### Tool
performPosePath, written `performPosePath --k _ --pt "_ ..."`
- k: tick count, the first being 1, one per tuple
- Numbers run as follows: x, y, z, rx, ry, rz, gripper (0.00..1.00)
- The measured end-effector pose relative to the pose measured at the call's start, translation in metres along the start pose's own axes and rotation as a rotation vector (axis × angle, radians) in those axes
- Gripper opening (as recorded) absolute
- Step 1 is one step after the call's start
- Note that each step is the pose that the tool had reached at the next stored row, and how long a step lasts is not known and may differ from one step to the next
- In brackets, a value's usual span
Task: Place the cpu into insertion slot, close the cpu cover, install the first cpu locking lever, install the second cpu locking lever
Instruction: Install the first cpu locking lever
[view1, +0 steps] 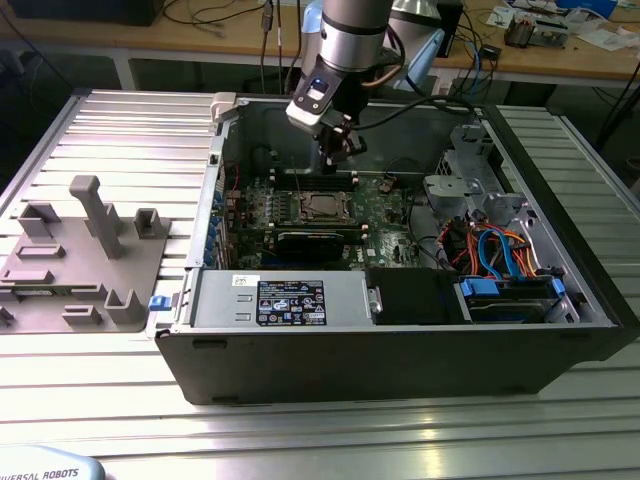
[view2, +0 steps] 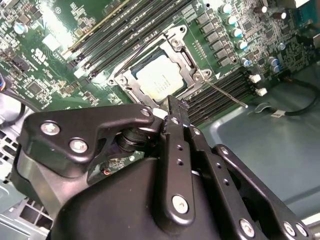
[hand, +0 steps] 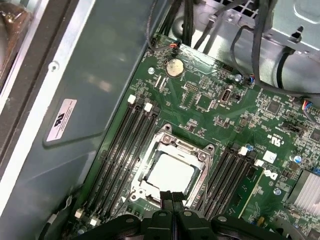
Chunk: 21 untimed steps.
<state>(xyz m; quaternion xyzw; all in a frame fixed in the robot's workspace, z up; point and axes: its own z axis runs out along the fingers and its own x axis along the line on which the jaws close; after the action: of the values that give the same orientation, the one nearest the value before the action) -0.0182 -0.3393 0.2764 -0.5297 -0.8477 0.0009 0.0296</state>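
**Open dark computer case on a ribbed metal table.** The black gripper hangs above the green circuit board. In both wrist views its fingers are pressed together with nothing between them, and the tips are near the silvery-rimmed insertion slot. The small square cpu, with a silver-grey metal top, lies flat in that slot. The thin silvery cpu cover lies down around it, framing the chip. A thin metal lever rod runs from one socket corner out over the long black memory slots.
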Motion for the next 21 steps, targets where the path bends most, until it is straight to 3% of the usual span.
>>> performPosePath --k 9,12,21 --pt "-0.0003 -0.0002 -0.0001 -0.0031 0.0093 -0.041 0.11" --pt "-0.0002 -0.0001 0.0000 -0.0070 0.0176 -0.055 0.11" --pt "-0.0003 -0.0001 0.0000 -0.0026 0.0162 -0.137 0.11"
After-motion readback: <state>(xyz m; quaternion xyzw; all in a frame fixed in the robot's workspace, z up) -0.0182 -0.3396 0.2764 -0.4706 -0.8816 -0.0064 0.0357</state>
